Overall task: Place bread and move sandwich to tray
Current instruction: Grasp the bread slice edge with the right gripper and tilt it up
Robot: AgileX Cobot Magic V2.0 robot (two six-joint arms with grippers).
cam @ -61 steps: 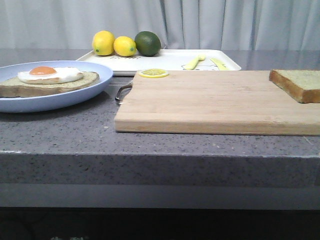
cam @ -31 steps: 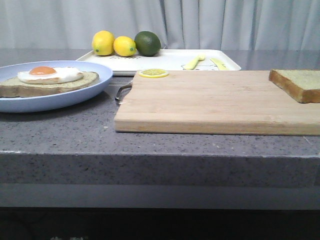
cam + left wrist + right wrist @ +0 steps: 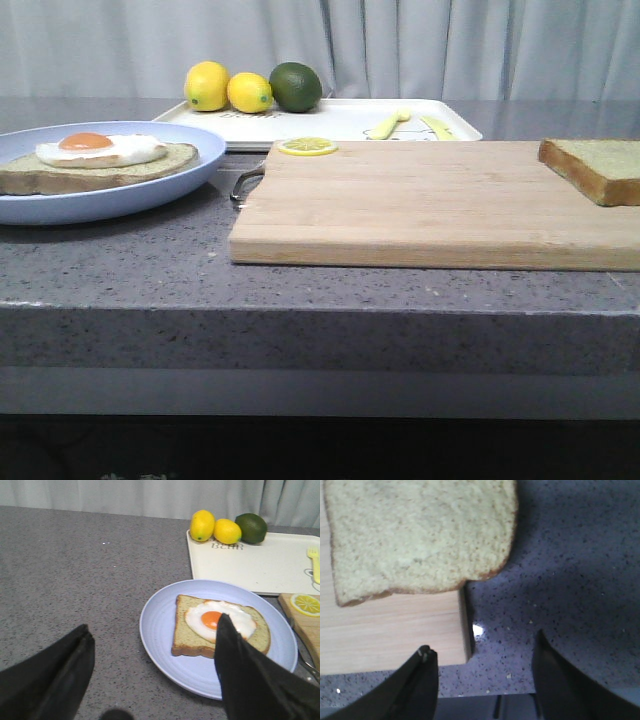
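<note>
The bread (image 3: pixel 598 166) (image 3: pixel 420 535), a thick pale slice with brown crust, lies on the right end of the wooden cutting board (image 3: pixel 430 205), overhanging its edge. The sandwich (image 3: pixel 100 162) (image 3: pixel 220 625), one slice topped with a fried egg, rests on a pale-blue plate (image 3: pixel 60 205) (image 3: pixel 165 640) at the left. The white tray (image 3: pixel 330 122) (image 3: pixel 260 565) sits at the back. My left gripper (image 3: pixel 152 625) hovers open near the plate's edge. My right gripper (image 3: pixel 482 647) is open above the counter near the board's corner, short of the bread. Neither gripper shows in the front view.
Two lemons (image 3: pixel 207 85) and an avocado (image 3: pixel 295 87) stand on the tray's back left. A yellow fork (image 3: pixel 387 124) and knife (image 3: pixel 436 127) lie on the tray's right. A lemon slice (image 3: pixel 307 146) sits on the board's back left corner. The counter's front edge (image 3: pixel 320 310) runs close.
</note>
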